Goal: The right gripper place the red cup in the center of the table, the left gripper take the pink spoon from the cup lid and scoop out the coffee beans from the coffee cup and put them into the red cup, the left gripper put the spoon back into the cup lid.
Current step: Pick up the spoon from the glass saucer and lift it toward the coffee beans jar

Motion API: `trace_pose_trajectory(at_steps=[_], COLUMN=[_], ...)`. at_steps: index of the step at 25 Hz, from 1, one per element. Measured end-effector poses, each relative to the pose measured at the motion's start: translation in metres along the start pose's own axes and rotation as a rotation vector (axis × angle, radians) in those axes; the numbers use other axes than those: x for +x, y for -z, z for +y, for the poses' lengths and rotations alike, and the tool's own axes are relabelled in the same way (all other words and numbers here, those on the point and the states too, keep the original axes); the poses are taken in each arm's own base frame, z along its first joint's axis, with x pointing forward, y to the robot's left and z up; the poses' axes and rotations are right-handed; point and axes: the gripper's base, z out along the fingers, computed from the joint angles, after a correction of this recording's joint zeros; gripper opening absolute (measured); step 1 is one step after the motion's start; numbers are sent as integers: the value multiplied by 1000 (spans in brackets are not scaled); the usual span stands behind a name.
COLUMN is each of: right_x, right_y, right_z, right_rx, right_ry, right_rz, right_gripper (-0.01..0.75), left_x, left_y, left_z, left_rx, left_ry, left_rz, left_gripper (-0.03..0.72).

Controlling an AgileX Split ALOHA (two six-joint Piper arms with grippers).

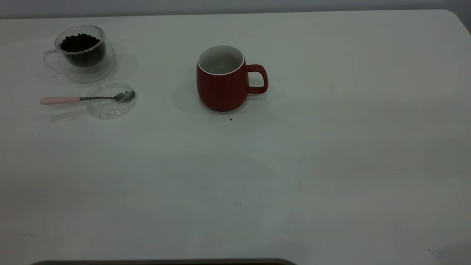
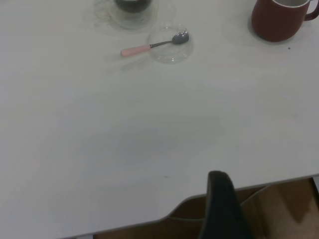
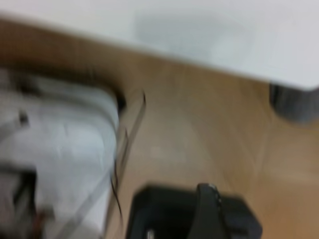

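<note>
My left end effector (image 2: 223,199) hangs at the edge of the white desk (image 1: 279,176), only one black finger visible, so I cannot tell its opening. The dark red matte mug (image 1: 222,85) stands mid-desk. The pink-handled metal spoon (image 1: 85,98) rests on the clear glass lid (image 1: 111,106), just beside the clear glass cup (image 1: 82,54) of dark coffee beans (image 1: 79,42). My right end effector (image 3: 209,211) is off the desk above the wooden floor (image 3: 199,129); whether it is open I cannot tell.

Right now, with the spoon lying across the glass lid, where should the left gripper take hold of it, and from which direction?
Probably the pink handle of the spoon, coming down from above. The handle sticks out past the lid toward the exterior view's left, with bare table around it, while the bowl rests over the glass. The left gripper is back at the table's edge.
</note>
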Motion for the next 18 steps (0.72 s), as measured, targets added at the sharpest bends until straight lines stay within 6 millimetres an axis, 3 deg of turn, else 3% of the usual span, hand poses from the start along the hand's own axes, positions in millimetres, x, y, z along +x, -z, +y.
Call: trace_pose_trajectory(at_steps=[9, 18], right_x=[44, 94], right_y=[36, 53], right_z=[-13, -11], right_rx=[13, 36], right_ry=[-154, -215], right_rz=[-473, -791], right_gripper=[581, 581], left_x=[0, 0], left_y=[0, 0], left_z=[0, 0], left_rx=[0, 0], left_ry=[-1, -3], left_rz=[0, 0], left_gripper=[527, 527])
